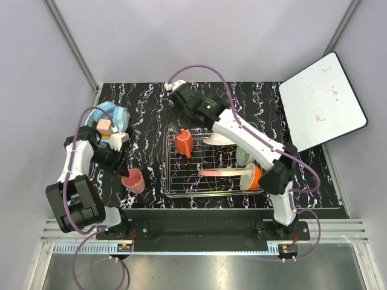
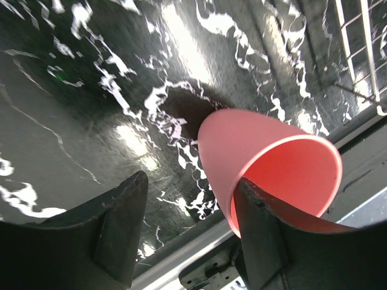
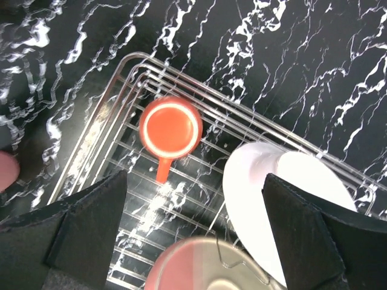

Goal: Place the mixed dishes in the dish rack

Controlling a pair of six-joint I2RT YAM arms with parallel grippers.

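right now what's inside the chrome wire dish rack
In the chrome wire dish rack: an orange-red mug, a white plate, a pale green bowl, a salmon-pink plate on edge and a white-and-orange bowl. The right arm hides parts of the white plate and pale green bowl.

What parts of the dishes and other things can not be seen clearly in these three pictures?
Pale green bowl, top view: partly covered by the right arm.
Pink cup, left wrist view: near rim hidden behind a left-gripper finger; contact cannot be told.
White plate, right wrist view: cut off by a right-gripper finger and the picture edge.
White board, top view: red scribbles too small to read.
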